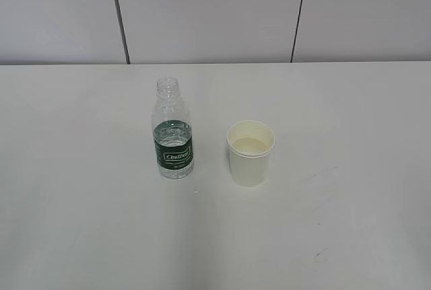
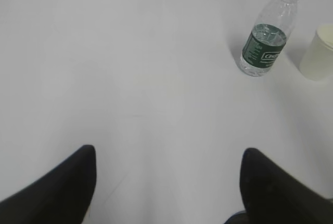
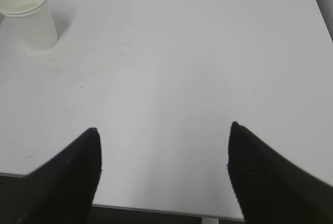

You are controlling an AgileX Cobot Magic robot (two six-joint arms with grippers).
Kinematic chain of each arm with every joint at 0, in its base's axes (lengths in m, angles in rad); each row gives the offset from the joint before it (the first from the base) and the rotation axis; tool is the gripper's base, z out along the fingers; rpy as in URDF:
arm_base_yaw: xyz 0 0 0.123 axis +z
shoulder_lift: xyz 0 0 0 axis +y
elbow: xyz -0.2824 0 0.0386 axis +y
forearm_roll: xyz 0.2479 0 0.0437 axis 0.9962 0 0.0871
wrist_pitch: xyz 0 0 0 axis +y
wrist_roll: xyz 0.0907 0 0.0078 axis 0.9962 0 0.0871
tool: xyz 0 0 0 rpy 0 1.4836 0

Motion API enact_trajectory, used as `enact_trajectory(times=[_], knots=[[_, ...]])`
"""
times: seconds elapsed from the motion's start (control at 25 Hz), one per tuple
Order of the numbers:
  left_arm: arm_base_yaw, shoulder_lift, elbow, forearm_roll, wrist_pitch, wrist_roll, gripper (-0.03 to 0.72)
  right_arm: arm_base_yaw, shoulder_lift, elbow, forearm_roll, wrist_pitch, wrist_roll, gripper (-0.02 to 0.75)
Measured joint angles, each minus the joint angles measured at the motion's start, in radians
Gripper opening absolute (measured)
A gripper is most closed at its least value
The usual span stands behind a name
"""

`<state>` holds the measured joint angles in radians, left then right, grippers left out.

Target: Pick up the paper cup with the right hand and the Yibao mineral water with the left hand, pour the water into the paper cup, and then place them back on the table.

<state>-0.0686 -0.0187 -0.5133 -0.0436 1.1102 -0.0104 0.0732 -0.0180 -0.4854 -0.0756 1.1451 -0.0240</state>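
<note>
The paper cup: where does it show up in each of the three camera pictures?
Exterior view: the paper cup stands right of centre, beside the water bottle.
Left wrist view: cut off at the right edge, just right of the bottle.
Right wrist view: top left corner; bottle not in it.
Shared landmark: the white table.

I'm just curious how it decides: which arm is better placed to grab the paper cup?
The right. The paper cup stands on the right of the bottle, and the open right gripper already sees it unobstructed. From the left gripper, the bottle stands before the cup.
</note>
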Motion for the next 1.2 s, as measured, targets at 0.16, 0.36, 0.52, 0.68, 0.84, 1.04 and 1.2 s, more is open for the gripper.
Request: enact_trajectory(times=[0.16,0.36,0.52,0.68,0.84,1.04,1.2], knots=[[0.000,0.000,0.000,0.000,0.000,0.000,0.522,0.000,0.000,0.000,0.000,0.000,0.002,0.589],[0.000,0.000,0.000,0.000,0.000,0.001,0.522,-0.025,0.000,0.000,0.000,0.000,0.004,0.587],[0.000,0.000,0.000,0.000,0.000,0.002,0.522,-0.076,0.000,0.000,0.000,0.000,0.004,0.587],[0.000,0.000,0.000,0.000,0.000,0.002,0.522,-0.078,0.000,0.000,0.000,0.000,0.004,0.587],[0.000,0.000,0.000,0.000,0.000,0.002,0.522,-0.078,0.000,0.000,0.000,0.000,0.004,0.586],[0.000,0.000,0.000,0.000,0.000,0.002,0.522,-0.078,0.000,0.000,0.000,0.000,0.004,0.586],[0.000,0.000,0.000,0.000,0.000,0.002,0.522,-0.078,0.000,0.000,0.000,0.000,0.004,0.586]])
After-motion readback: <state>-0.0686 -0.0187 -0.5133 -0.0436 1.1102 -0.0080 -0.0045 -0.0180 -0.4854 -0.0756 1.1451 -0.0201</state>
